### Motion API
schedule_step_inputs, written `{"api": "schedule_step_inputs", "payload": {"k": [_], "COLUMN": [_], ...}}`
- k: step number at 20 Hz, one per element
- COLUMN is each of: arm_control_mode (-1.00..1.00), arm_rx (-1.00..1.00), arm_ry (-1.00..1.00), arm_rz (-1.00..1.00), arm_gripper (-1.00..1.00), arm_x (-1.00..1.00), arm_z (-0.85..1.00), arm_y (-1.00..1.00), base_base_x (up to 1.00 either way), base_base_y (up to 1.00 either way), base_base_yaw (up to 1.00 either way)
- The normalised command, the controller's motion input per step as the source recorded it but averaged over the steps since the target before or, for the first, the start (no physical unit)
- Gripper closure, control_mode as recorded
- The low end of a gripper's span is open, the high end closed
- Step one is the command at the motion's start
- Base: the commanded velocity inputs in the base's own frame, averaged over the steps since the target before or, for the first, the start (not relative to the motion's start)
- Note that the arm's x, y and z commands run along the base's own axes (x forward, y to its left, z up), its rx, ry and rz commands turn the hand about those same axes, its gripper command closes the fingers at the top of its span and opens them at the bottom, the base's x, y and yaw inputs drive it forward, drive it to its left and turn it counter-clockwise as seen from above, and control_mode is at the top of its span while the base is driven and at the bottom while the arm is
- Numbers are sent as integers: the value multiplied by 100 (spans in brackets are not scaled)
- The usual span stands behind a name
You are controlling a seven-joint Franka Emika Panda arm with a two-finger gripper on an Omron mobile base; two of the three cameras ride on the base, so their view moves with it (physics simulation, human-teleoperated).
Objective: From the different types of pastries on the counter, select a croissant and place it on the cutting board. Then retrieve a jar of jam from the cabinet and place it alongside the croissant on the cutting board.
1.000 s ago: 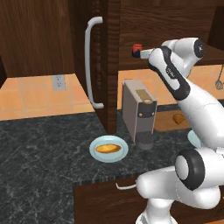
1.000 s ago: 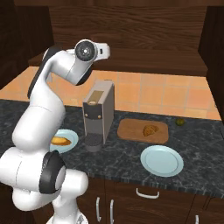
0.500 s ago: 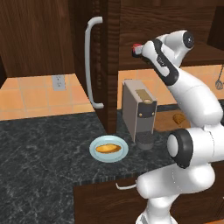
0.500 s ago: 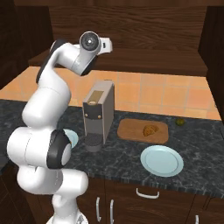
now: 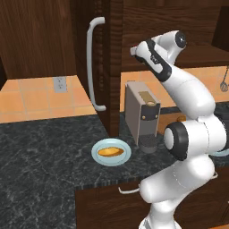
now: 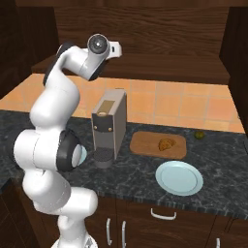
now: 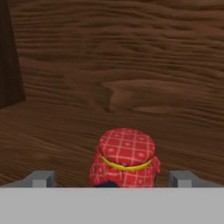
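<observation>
The jar of jam (image 7: 127, 157), red checked top with a yellow band, stands on the dark wood shelf of the cabinet (image 6: 160, 65). My gripper (image 7: 111, 179) is open, one fingertip on each side of the jar and both clear of it. From the base, the gripper (image 6: 118, 48) reaches into the cabinet recess, also seen as the gripper (image 5: 133, 50). The croissant (image 6: 167, 144) lies on the cutting board (image 6: 143, 145) on the counter (image 6: 223, 155).
A grey coffee machine (image 6: 109, 126) stands just left of the board, under my arm. A pale blue plate (image 6: 179, 178) lies in front of the board. Another plate (image 5: 96, 154) holds the long orange-yellow pastry (image 5: 112, 152). A tall dark panel with a white handle (image 5: 91, 67) rises left of the cabinet.
The hand has pushed further into the cabinet recess toward the jar, and now covers the jar in the left base view. Things on the counter have not moved.
</observation>
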Motion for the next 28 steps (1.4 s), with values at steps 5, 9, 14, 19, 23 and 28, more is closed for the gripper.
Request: {"api": "schedule_step_inputs", "payload": {"k": [5, 9, 14, 19, 23, 28], "arm_control_mode": [-100, -100, -100, -100, -100, -100], "arm_rx": [0, 0, 0, 0, 5, 10], "arm_ry": [4, 5, 1, 0, 0, -3], "arm_rz": [0, 0, 0, 0, 1, 3], "arm_gripper": [-100, 100, 100, 100, 100, 100], "arm_x": [33, 20, 5, -18, -88, -100], "arm_z": [-18, -25, -9, 0, 0, 0], "arm_y": [0, 0, 0, -5, -33, -59], "base_base_x": [0, 0, 0, 0, 0, 0], "base_base_y": [0, 0, 0, 0, 0, 0], "base_base_yaw": [0, 0, 0, 0, 0, 0]}}
